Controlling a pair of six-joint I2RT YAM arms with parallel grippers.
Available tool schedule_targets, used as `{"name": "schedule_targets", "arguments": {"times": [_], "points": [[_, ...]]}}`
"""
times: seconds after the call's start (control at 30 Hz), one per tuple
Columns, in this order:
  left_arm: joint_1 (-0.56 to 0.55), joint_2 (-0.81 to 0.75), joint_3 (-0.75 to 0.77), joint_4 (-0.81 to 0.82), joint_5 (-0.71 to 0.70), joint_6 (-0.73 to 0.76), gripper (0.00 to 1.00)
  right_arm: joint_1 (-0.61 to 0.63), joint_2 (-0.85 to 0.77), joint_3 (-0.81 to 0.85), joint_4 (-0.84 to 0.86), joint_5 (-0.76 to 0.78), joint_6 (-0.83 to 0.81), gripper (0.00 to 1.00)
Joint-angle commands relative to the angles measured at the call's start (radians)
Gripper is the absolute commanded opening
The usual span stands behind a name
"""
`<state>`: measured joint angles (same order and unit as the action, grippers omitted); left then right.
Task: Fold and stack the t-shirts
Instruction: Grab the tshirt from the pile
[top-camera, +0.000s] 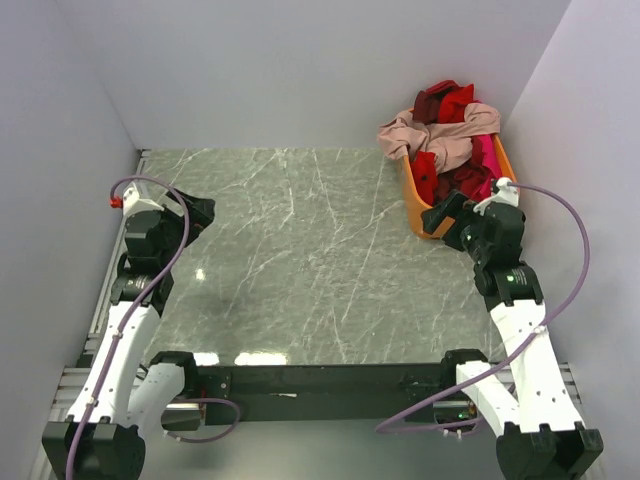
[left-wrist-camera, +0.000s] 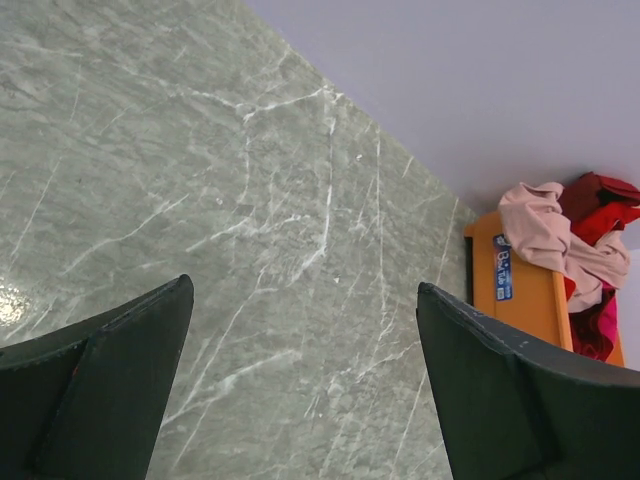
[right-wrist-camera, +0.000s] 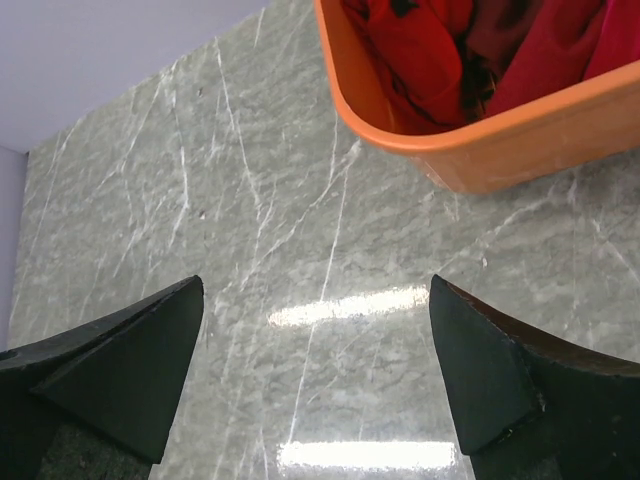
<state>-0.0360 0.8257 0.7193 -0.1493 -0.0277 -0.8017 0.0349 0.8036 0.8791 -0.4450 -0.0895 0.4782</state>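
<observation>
Both gaping empty, left gripper (left-wrist-camera: 302, 283), right gripper (right-wrist-camera: 316, 280), t-shirts (top-camera: 445, 135) in tub (top-camera: 420, 215), label (left-wrist-camera: 502, 270) left-wrist only

Orange tub (top-camera: 414, 203) at far R corner of marble table (top-camera: 290, 260), heaped w/ t-shirts (top-camera: 450, 160): dusty pink shirt (top-camera: 445, 128) on top, red + maroon around it. R gripper (top-camera: 447, 212) just beside tub's near end; L gripper (top-camera: 197, 213) near table's L edge.
</observation>
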Motion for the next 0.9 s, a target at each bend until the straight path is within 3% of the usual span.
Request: {"name": "schedule_targets", "arguments": {"times": [0.0,0.2,0.43,0.6,0.87], "points": [[0.004,-0.043,0.011,0.034,-0.012,0.004,0.99,0.003,0.035,0.057,0.089,0.022,-0.007,1.0],[0.004,-0.024,0.034,0.024,-0.031,0.01,0.99,0.003,0.173,0.191,0.12,0.007,-0.023,1.0],[0.004,0.004,0.052,0.027,-0.018,0.021,0.99,0.003,0.547,0.5,0.117,-0.088,-0.009,1.0],[0.004,-0.051,0.017,0.076,0.008,0.035,0.99,0.003,0.776,0.747,0.08,0.063,0.071,1.0],[0.002,-0.103,-0.014,0.106,-0.031,0.035,0.99,0.005,1.153,1.159,-0.012,0.137,0.132,0.99]]}}
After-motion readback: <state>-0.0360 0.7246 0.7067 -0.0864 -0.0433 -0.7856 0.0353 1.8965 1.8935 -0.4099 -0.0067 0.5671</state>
